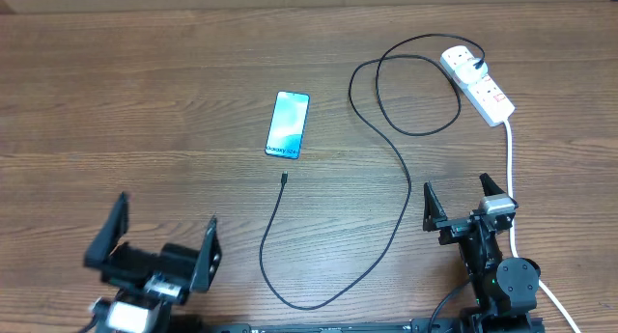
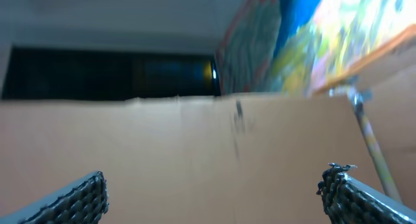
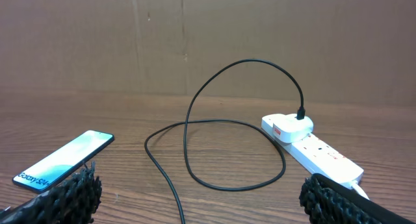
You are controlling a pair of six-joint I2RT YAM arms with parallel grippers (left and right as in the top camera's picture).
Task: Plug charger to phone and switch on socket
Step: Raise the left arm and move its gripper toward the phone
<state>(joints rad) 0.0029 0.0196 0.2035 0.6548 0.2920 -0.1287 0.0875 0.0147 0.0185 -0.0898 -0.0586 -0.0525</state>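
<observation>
The phone (image 1: 288,124) lies flat mid-table with its light-blue screen up; it also shows in the right wrist view (image 3: 62,159). The charger's black cable (image 1: 401,169) loops from the white socket strip (image 1: 478,83) down to a small plug tip (image 1: 283,179) just below the phone. Its plug head (image 3: 301,113) sits in the socket (image 3: 312,146). My left gripper (image 1: 154,241) is open and empty at the near left. My right gripper (image 1: 462,203) is open and empty at the near right, well short of the socket.
The socket's thick white lead (image 1: 512,193) runs down past my right arm. A cardboard wall (image 3: 208,42) stands behind the table. The left wrist view shows only cardboard (image 2: 195,152) and blurred background.
</observation>
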